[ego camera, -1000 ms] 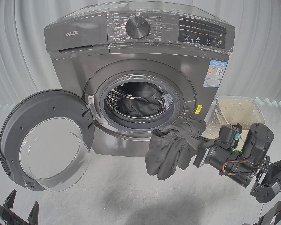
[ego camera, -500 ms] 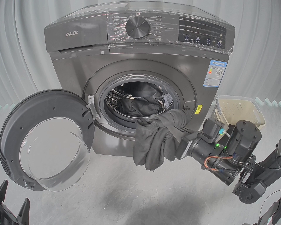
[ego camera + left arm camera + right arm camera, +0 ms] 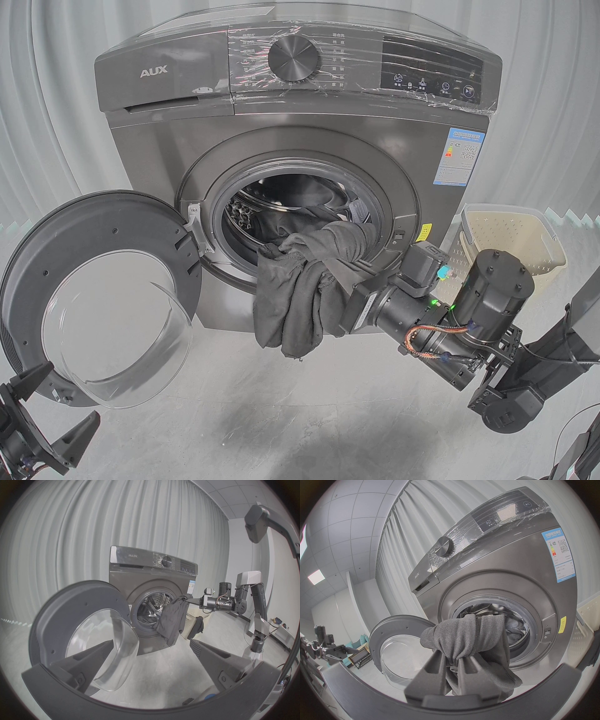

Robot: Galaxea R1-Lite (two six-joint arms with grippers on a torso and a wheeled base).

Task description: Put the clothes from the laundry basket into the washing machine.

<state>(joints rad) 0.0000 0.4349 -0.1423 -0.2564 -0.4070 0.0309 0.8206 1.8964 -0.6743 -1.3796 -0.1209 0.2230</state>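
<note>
The floor [image 3: 262,406] was a pale grey, faintly mottled, smooth surface. The washing machine [image 3: 294,125] stood squarely on it, front towards the head camera, its round door [image 3: 100,294] swung open to the robot's left and hanging clear of the ground. Just beside the machine on the robot's right, the cream, perforated laundry basket [image 3: 512,234] also stood upright on the floor, though whether it touched the machine's side could not be told.
</note>
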